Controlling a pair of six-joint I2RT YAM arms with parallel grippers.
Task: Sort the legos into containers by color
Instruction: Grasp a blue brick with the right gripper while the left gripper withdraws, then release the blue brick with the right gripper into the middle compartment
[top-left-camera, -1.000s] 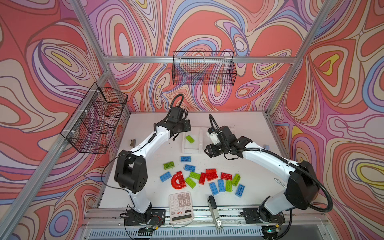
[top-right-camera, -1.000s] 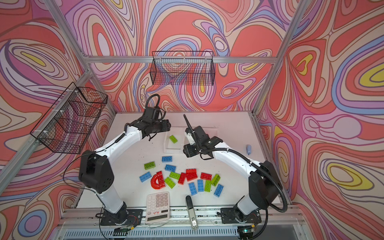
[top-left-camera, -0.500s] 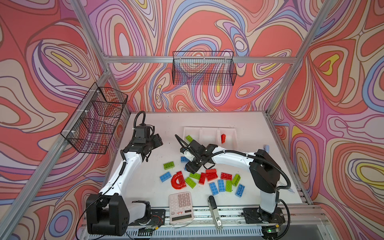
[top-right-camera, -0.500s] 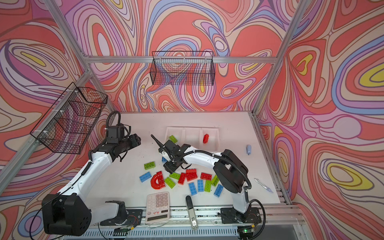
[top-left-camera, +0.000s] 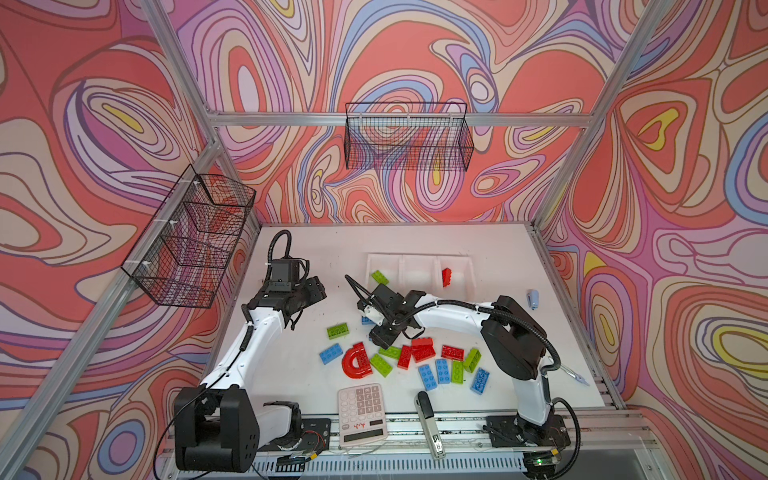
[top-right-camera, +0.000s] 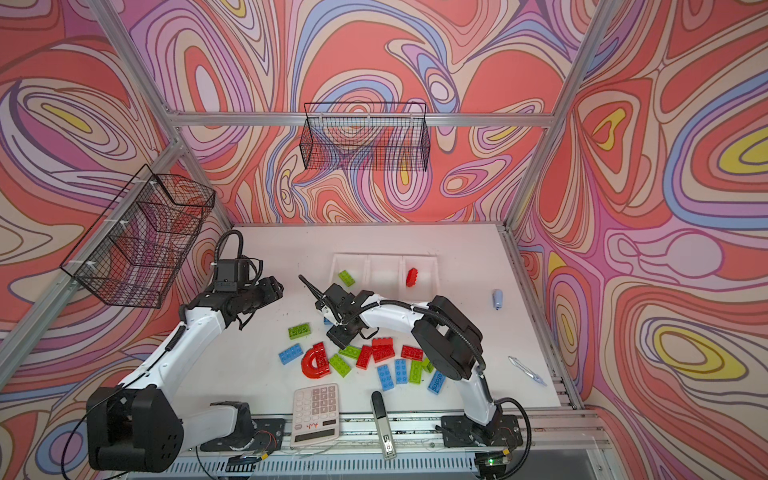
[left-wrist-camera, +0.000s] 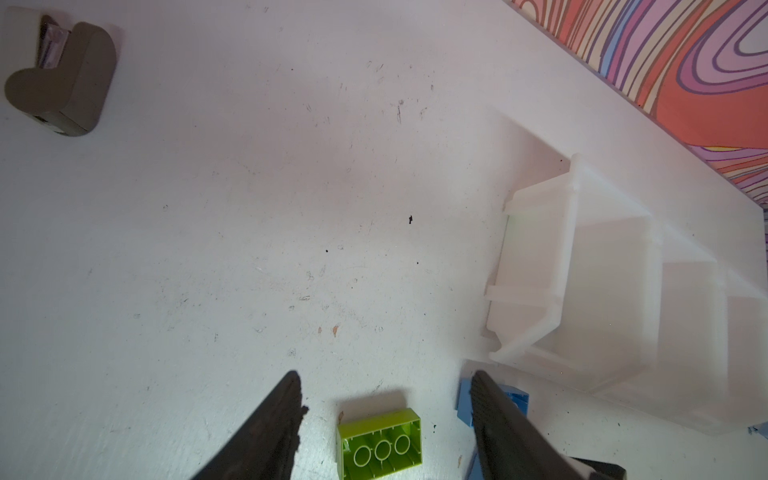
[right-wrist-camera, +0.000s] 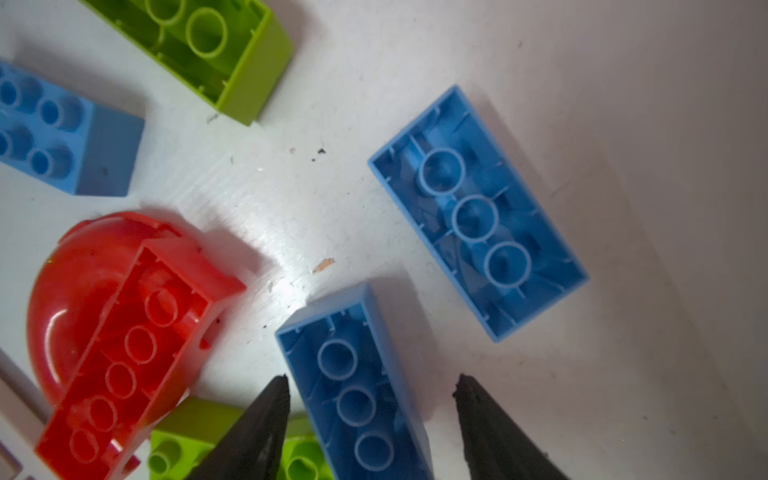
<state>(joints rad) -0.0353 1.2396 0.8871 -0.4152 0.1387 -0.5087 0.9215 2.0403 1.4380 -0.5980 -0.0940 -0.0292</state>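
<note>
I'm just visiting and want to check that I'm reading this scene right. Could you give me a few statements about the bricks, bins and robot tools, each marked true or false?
1. A green brick lies in the leftmost bin. True.
2. The red brick in the bins sits in the middle one. False: it sits in the rightmost bin.
3. The right tool is clamped on a red brick. False: its jaws stand open over a blue brick.
4. The red arch lies on the table, not in a bin. True.
5. The calculator sits in a wire basket. False: it lies at the table's front edge, near the stapler.
</note>
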